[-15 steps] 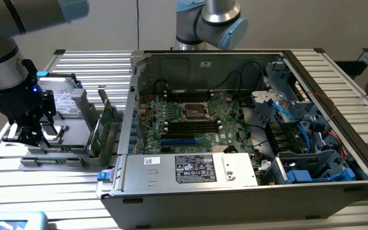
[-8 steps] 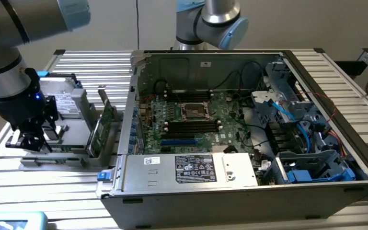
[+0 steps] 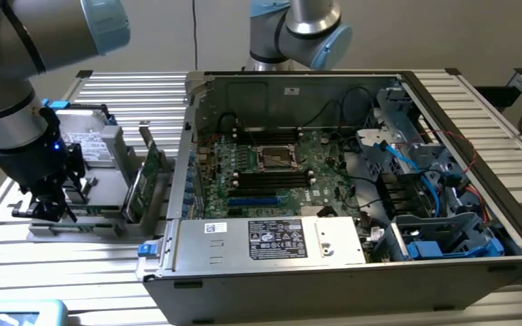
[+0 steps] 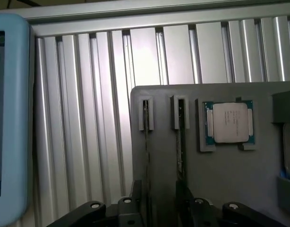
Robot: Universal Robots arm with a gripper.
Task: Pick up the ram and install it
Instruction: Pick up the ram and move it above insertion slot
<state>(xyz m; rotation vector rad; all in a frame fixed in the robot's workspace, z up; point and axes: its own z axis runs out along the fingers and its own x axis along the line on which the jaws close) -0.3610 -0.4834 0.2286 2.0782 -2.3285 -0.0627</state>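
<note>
Two slim sticks stand on edge in neighbouring narrow slots of a grey holder [image 4: 164,118], and the one I take for the ram [image 4: 181,151] is the darker, thicker of them, with the second stick [image 4: 146,142] just beside it. Both run lengthwise toward the tool [image 4: 161,208], whose dark fingers [image 4: 138,201] stand wide apart, each roughly in line with one slot, and have hold of nothing. I cannot tell whether they touch the sticks. A processor [image 4: 228,122] with a silver lid and green rim lies flat in its own pocket of the holder, beside the ram's slot. The holder rests on a tabletop [image 4: 88,118] of ribbed aluminium slats, and a pale blue device [image 4: 10,118] lies well apart from it at the tabletop's edge. From across the room, the tool [image 3: 48,204] hangs low over the holder's [image 3: 107,229] end at the exterior view's left, on a grey arm with blue caps. A hard drive [image 3: 89,139] lies flat and a broad green expansion card [image 3: 147,176] stands upright in that holder. Just to the exterior view's right sits an open computer case [image 3: 334,288], its motherboard [image 3: 325,159] facing up with black memory slots and a bare socket, and a labelled power supply [image 3: 274,241] along the near wall. A second arm [image 3: 298,30] stands behind the case.
</note>
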